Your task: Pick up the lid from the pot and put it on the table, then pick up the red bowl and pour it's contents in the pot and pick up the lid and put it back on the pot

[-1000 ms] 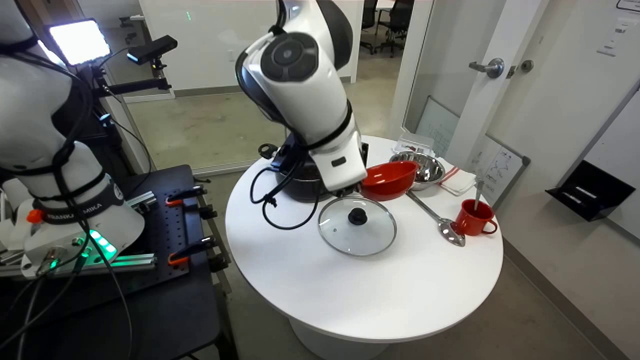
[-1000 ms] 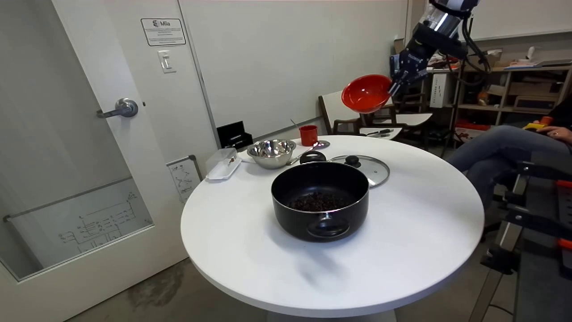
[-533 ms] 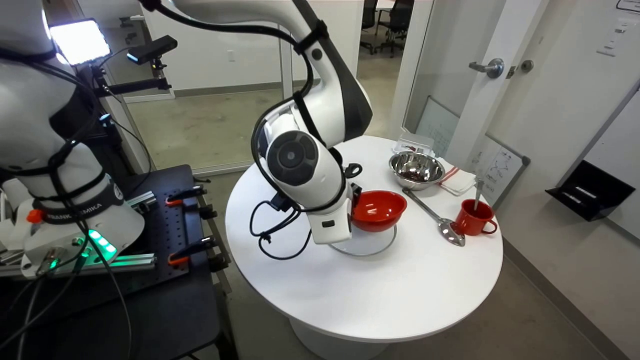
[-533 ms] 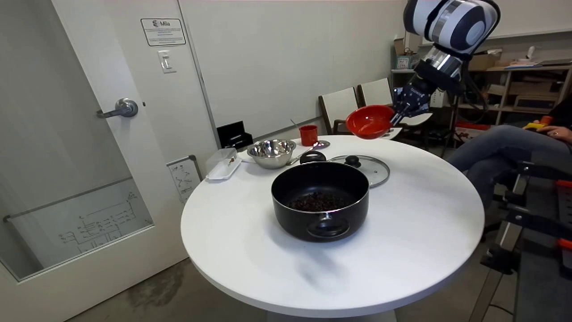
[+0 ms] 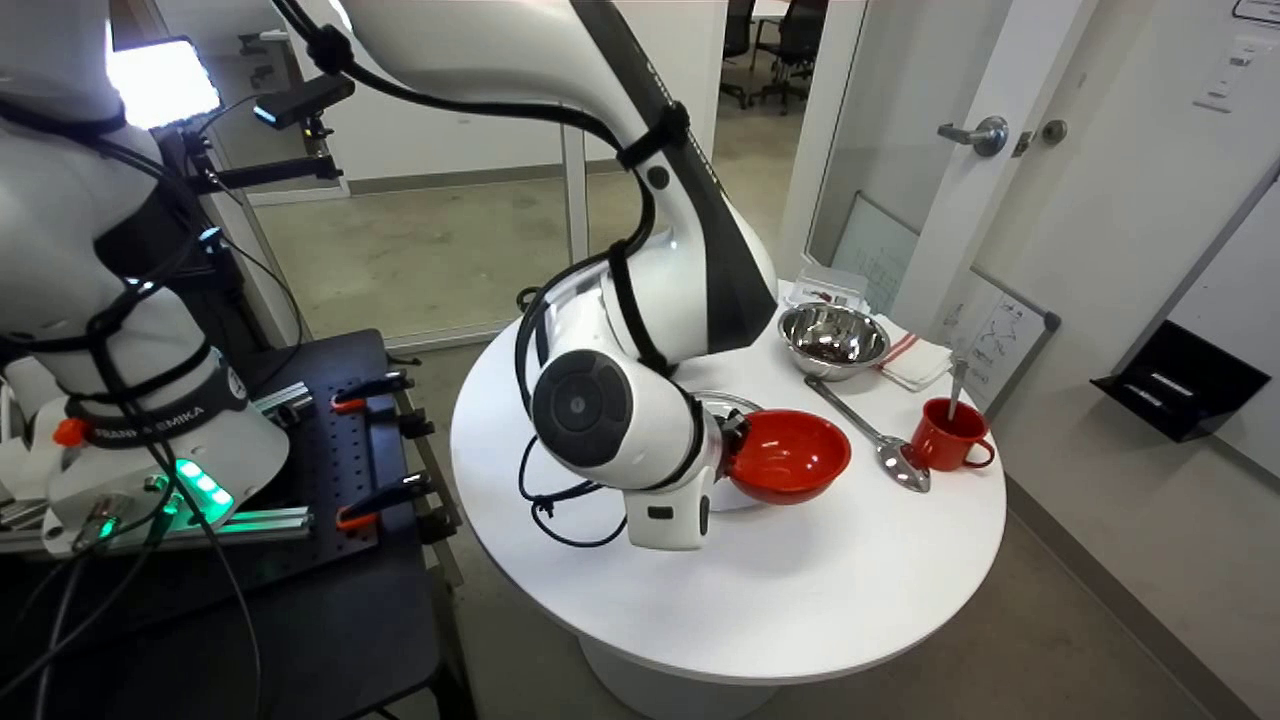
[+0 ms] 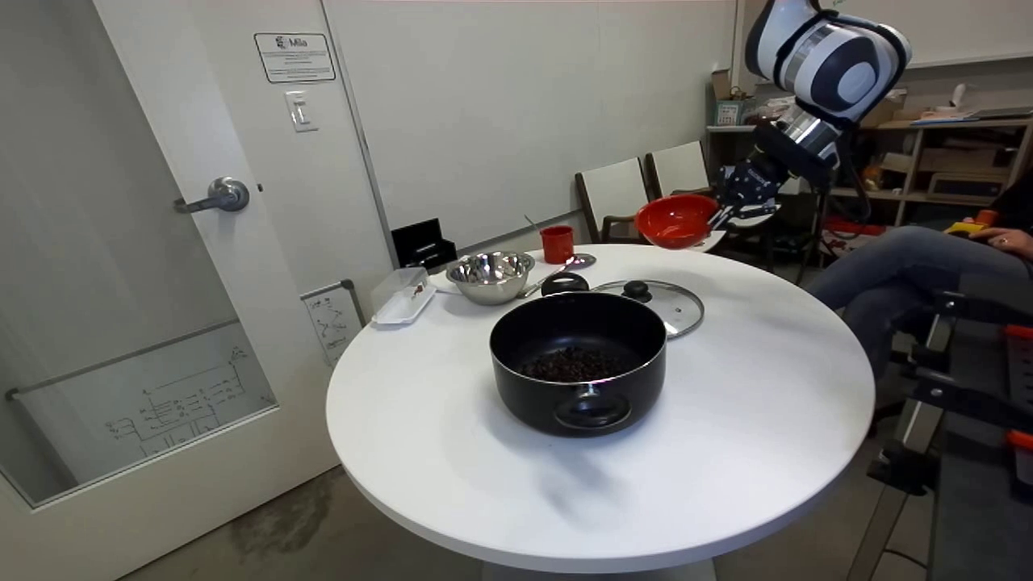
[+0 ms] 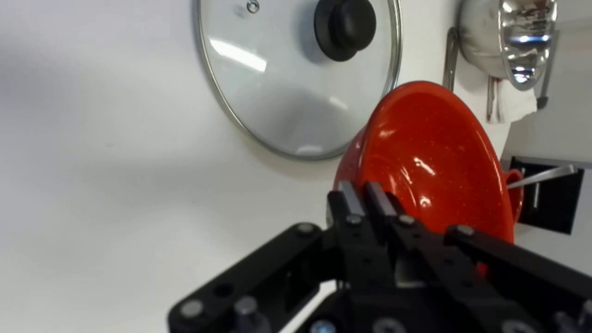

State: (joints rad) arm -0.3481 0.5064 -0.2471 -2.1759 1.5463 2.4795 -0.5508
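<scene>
Two fingers (image 7: 380, 198) pinched the red bowl (image 7: 434, 152) by its rim, clear of the table (image 7: 115, 222), with the lid (image 7: 291, 83) just beside its likely way down.

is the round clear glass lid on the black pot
No, the lid lies on the white tabletop and the pot stands uncovered.

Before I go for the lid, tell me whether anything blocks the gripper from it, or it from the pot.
The red bowl does: the gripper has it clamped by the rim, partly overlapping the lid in the wrist view; it probably needs setting down first. In an exterior view, nothing visible stands between the lid and the pot.
</scene>
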